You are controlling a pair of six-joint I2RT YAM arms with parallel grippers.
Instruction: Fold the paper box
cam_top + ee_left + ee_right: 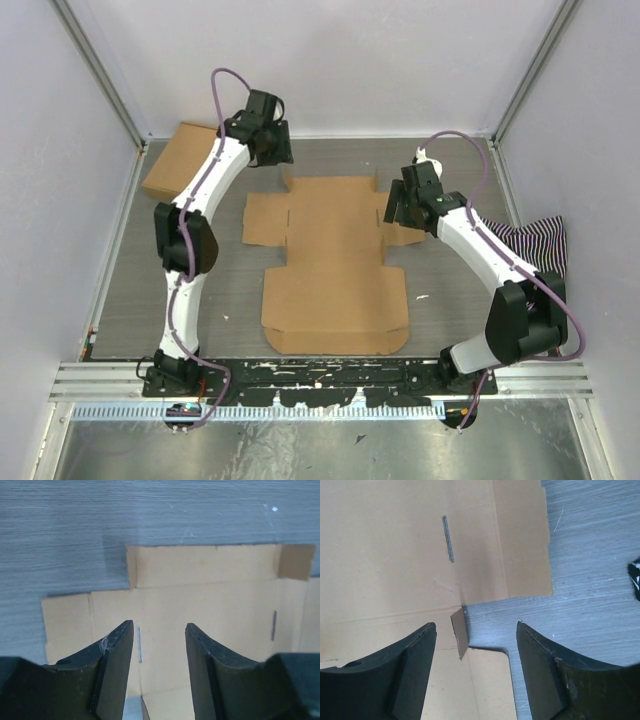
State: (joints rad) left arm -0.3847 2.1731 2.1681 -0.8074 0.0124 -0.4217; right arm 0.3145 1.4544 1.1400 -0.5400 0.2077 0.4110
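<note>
In the upper left of my top view I see a small, squarish brown cardboard box (180, 160) lying on the grey wood-grain table (130, 290). At the right edge a black-and-white striped cloth (537, 243) lies crumpled. A tiny white scrap (423, 297) sits right of centre.

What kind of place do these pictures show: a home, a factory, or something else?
Probably a laboratory robot cell, not a home. Plain white panels in aluminium framing enclose a grey table. The left arm and right arm are bolted to a rail. Between them lies the paper box.
</note>
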